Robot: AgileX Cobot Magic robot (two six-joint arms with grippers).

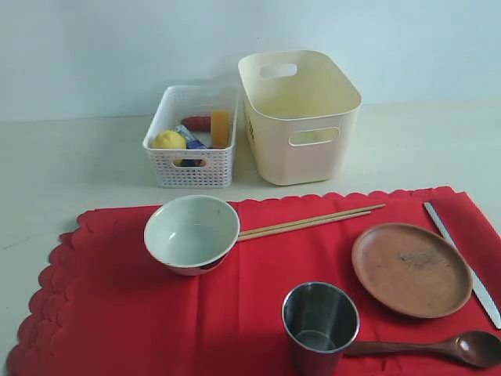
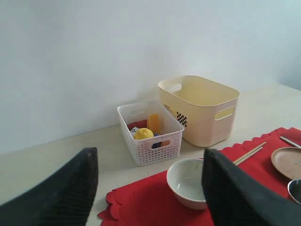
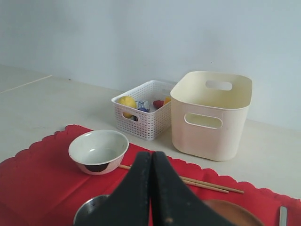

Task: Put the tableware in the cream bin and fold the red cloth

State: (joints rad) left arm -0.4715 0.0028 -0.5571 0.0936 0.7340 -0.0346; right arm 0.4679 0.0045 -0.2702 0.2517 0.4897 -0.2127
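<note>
Our left gripper point(image 2: 149, 160) stands with fingers apart and empty. Just beyond it, the pale bowl point(image 2: 186, 181) sits on the bright, scallop-edged red cloth point(image 2: 141, 207). The right gripper point(image 3: 151, 162) (pressed together, holding nothing) hides part of the steel cup point(image 3: 89, 209) and brown plate point(image 3: 237, 213).

No word, brand or number can be read anywhere in the scene. The cream bin point(image 2: 202, 110) carries a small black-and-white checkered mark point(image 2: 181, 118) on one side wall, with no lettering legible beside it. A blue-and-white carton point(image 1: 190, 138) in the white basket point(image 1: 192, 168) bears print too small to make out.
</note>
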